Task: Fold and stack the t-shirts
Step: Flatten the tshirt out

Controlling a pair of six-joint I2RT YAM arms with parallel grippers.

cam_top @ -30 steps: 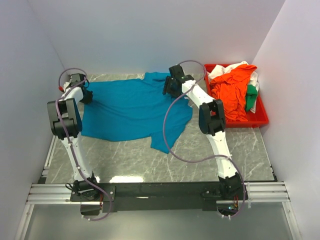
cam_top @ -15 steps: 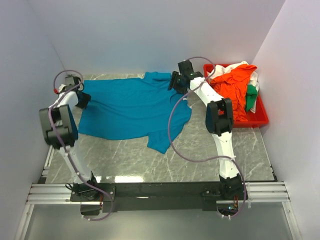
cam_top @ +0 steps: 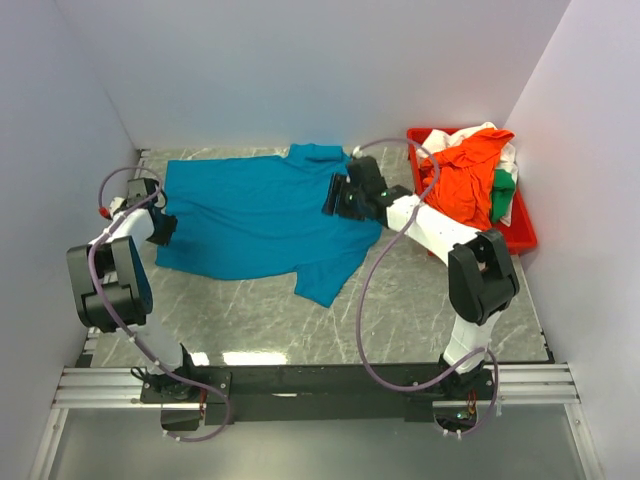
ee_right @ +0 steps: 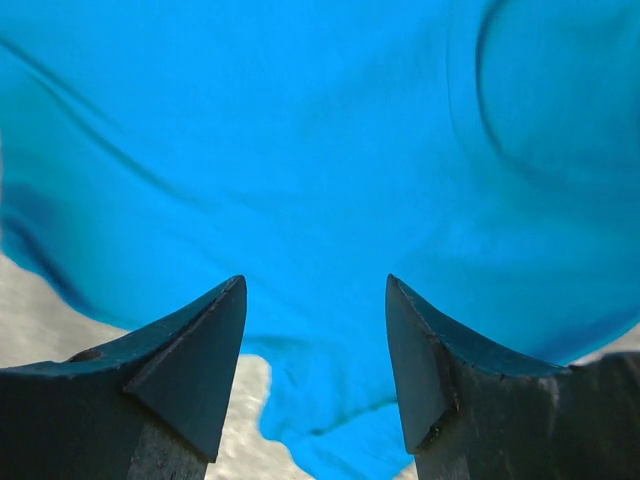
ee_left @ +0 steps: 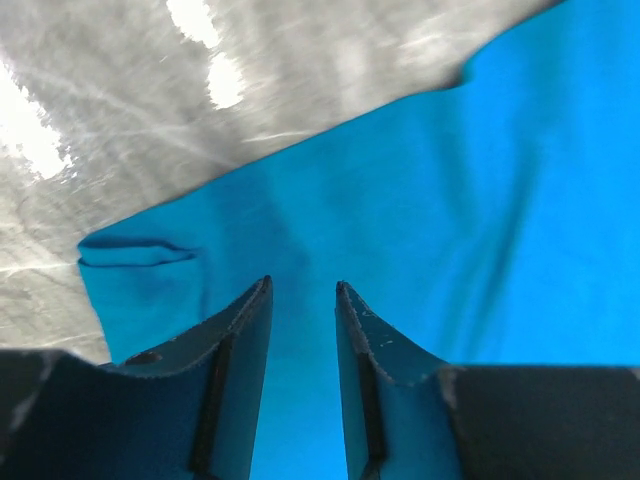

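The teal t-shirt [cam_top: 260, 215] lay spread and unfolded on the worktop [cam_top: 400, 300]. The left pincer [ee_left: 302, 300] was narrowly parted over its left edge and the right pincer [ee_right: 315, 290] gaped over its right side. Both were empty. The first fold probably called for pinching the edges.

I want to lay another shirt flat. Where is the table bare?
Bare: the near strip of table between the teal t-shirt and the arm bases. Crowded: the far half, under that shirt; the red tray, heaped with orange, white and green shirts.
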